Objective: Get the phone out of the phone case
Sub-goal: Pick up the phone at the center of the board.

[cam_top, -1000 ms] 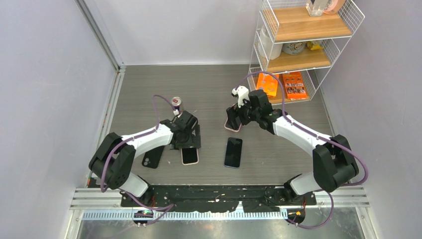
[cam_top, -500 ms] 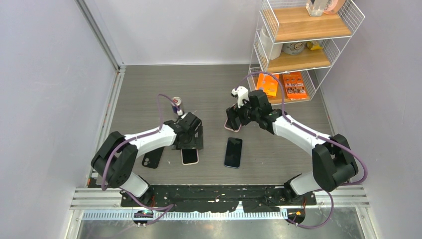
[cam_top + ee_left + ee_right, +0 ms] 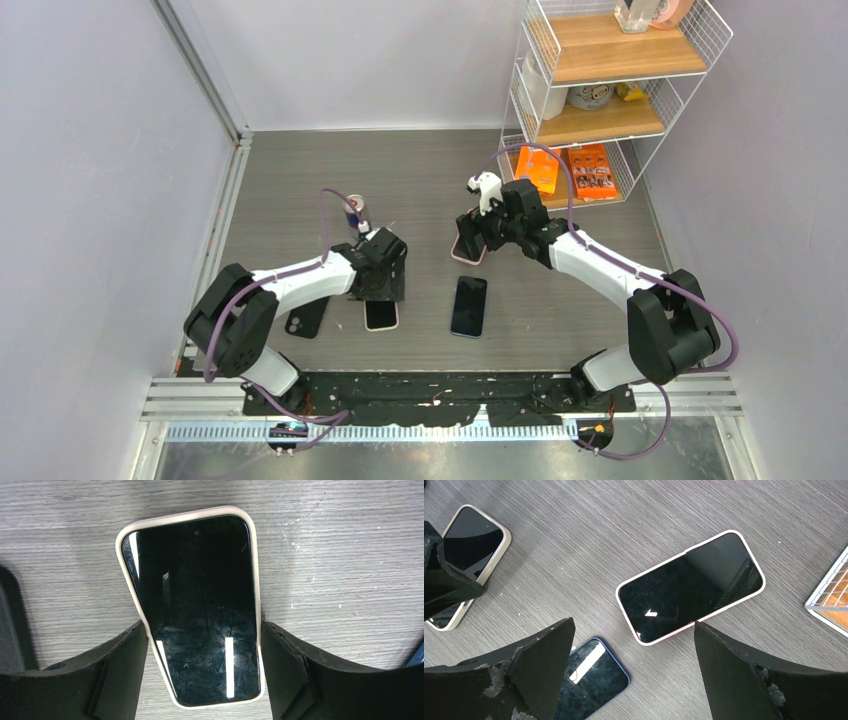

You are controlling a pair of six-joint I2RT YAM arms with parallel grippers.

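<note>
1. The grey wood-grain tabletop carries everything but the rack's contents.
2. A white wire rack with wooden shelves stands at the far right corner. The orange boxes on its lowest shelf bear print too small to read.
3. The left hand is clamped on the cream-cased phone, one finger against each long edge of the case. The phone lies screen up, still in its case.
4. The right hand hovers with its fingers wide apart over a pink-cased phone, touching nothing.
5. A bare dark phone lies between the two arms.
6. An empty black case lies left of the cream-cased phone.
7. A small can stands beyond the left hand, its label unreadable.
</note>
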